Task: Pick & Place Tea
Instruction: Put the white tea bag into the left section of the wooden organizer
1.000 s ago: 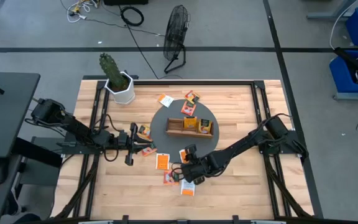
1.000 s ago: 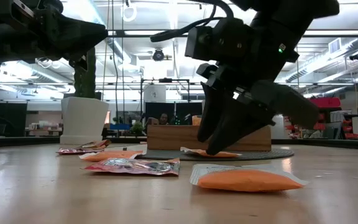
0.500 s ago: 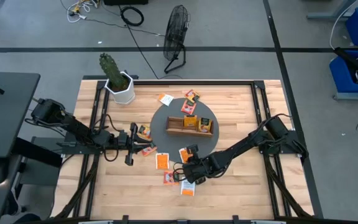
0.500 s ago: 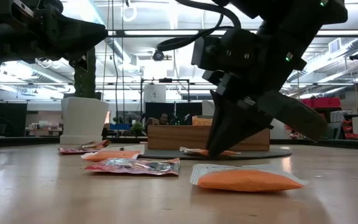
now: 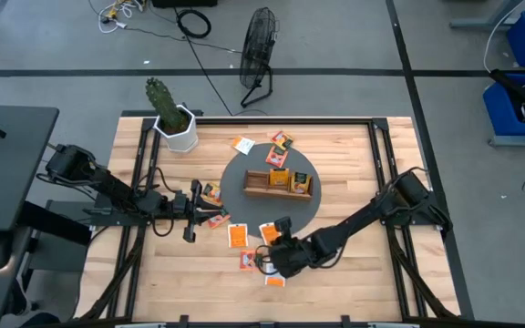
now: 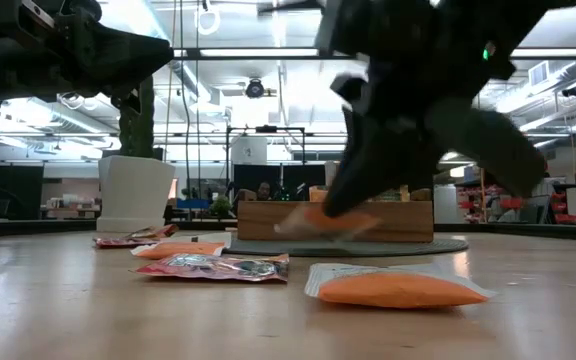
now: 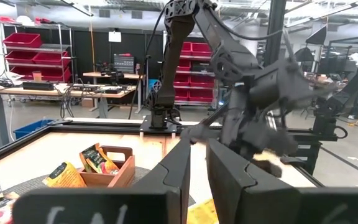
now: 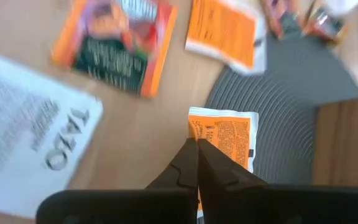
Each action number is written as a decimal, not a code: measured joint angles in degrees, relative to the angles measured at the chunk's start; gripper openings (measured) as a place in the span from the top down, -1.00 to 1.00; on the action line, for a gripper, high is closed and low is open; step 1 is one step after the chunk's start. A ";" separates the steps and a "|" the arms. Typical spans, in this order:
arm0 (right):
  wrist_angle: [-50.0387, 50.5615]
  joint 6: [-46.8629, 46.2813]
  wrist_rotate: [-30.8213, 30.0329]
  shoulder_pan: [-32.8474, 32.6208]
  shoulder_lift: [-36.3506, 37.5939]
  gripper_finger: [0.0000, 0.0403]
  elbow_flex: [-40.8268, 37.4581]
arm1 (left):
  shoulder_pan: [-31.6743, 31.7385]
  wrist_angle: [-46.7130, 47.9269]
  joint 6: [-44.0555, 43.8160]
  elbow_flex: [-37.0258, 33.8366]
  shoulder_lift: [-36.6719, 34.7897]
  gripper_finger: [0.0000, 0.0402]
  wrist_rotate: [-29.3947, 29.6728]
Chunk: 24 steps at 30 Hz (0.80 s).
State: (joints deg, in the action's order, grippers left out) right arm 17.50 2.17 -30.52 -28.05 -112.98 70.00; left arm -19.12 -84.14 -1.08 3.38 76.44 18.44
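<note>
A brown wooden tray (image 5: 279, 184) holding several tea sachets stands on a round grey mat (image 5: 235, 187) at mid-table. Loose tea sachets lie around it, among them an orange one (image 5: 237, 237), a red one (image 6: 216, 266) and an orange one (image 6: 393, 288) nearest the low camera. At the mat's near edge, my right gripper (image 5: 272, 240) is shut on an orange sachet (image 8: 225, 137). My left gripper (image 5: 194, 211) waits left of the mat, pointing at the tray; its fingers (image 7: 179, 174) are slightly apart and hold nothing. My right gripper pinches the orange sachet between its two fingertips (image 8: 188, 158) at its edge (image 8: 211, 138) near one corner. The fingers slant down from the table's right and near side. In the low view the sachet (image 6: 330, 221) is lifted clear of the table, roughly flat, and sticks out beyond the fingertips.
A cactus in a white pot (image 5: 173, 123) stands at the far left corner. More sachets (image 5: 242, 146) (image 5: 282, 140) lie beyond the mat, others (image 5: 212, 193) in front of the left gripper. A white sachet (image 8: 30, 143) lies by the right gripper. Black frame rails edge the table.
My right gripper has shut on the orange sachet at the mat's near edge. It has lifted the sachet clear of the table and drawn back a little toward the near edge. The other sachets lie where they were.
</note>
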 joint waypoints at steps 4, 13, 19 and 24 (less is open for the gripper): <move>-3.62 0.91 -1.62 -1.93 1.89 0.99 0.02 | -0.01 0.43 0.19 0.00 0.00 0.72 -0.03; -17.32 7.76 -7.60 -5.39 5.77 1.00 -2.44 | -0.39 0.00 6.78 0.00 0.03 0.72 -1.02; -29.19 14.96 -7.03 -5.65 11.00 1.00 -6.19 | -0.21 -0.67 12.16 0.28 0.04 0.72 -4.07; -41.14 24.58 -2.03 -5.75 15.47 1.00 -7.85 | -0.39 -0.67 14.48 2.19 0.04 0.72 -9.38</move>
State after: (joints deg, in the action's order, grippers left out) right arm -23.64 26.76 -32.55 -33.80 -97.51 62.15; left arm -19.51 -84.81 13.40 5.57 76.49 9.05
